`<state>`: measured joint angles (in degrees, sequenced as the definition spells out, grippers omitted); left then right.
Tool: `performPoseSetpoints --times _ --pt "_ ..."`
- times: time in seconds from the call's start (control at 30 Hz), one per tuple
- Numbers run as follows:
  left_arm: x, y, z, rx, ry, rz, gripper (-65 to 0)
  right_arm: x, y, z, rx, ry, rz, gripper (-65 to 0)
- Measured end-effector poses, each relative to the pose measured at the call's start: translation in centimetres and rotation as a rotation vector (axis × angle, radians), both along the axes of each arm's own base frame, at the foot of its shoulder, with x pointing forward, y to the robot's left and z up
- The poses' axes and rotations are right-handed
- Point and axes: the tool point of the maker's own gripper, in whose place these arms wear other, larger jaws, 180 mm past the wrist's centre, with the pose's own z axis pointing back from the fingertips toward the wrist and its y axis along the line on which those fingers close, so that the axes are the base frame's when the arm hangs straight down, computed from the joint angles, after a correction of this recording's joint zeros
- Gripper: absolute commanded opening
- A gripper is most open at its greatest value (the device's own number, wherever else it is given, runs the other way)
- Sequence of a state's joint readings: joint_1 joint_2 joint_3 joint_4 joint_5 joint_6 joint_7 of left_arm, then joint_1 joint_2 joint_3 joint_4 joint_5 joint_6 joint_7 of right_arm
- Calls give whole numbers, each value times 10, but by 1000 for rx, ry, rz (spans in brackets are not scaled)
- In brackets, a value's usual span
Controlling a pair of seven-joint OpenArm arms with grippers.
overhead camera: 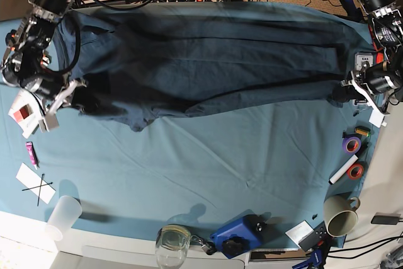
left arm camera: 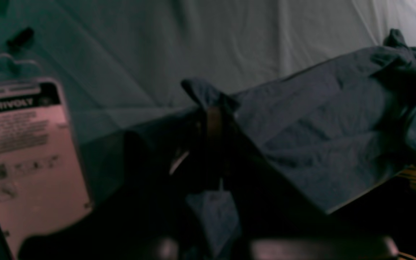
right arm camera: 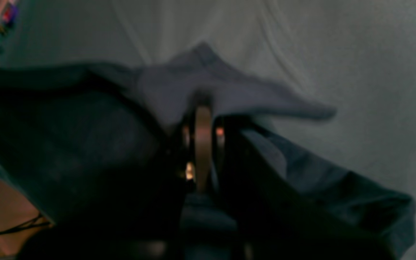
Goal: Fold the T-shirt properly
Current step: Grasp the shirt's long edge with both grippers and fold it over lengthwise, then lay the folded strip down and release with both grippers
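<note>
Holding the T-shirt (overhead camera: 201, 61) stretched above the table cloth (overhead camera: 220, 155): left gripper (overhead camera: 351, 85) and right gripper (overhead camera: 74, 92) both clenched on fabric, probably opposite ends. Keep tension even, lower together, avoid sagging middle.

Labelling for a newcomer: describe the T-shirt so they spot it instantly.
Start at the teal table cloth covering the table. Across its far half, a long dark garment hangs stretched between the two arms: the T-shirt. It is far darker navy than the cloth, and larger than any item nearby.
</note>
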<state>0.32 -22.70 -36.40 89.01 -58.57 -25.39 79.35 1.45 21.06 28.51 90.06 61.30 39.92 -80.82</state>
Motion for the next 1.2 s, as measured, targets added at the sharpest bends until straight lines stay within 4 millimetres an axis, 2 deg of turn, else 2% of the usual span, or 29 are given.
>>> performPoseSetpoints --times 0.13,0.2,0.33,0.4,0.67,0.87,1.03,1.2 --pt "-6 2 -2 9 12 -3 -650 -10 -6 -2 30 4 -29 -650" --pt "-13 5 -4 29 26 -8 -650 -14 -17 0 33 -2 -65 -650" --pt "-21 8 2 65 13 -15 -650 -12 -30 17 80 -67 -117 -650" --pt "-24 9 5 77 6 -19 -650 -13 -32 18 78 -70 -125 -650" --pt "-47 10 -1 108 43 -34 -650 -34 -27 6 92 -26 -112 -650" --pt "-52 10 -4 108 56 -35 -650 -55 -17 14 19 -32 -63 -650" --pt "-56 10 -7 108 68 -36 -650 -74 -21 4 -9 19 -69 -650" --pt "-77 10 -19 113 127 -39 -650 -84 -25 -2 -10 43 -88 -650"
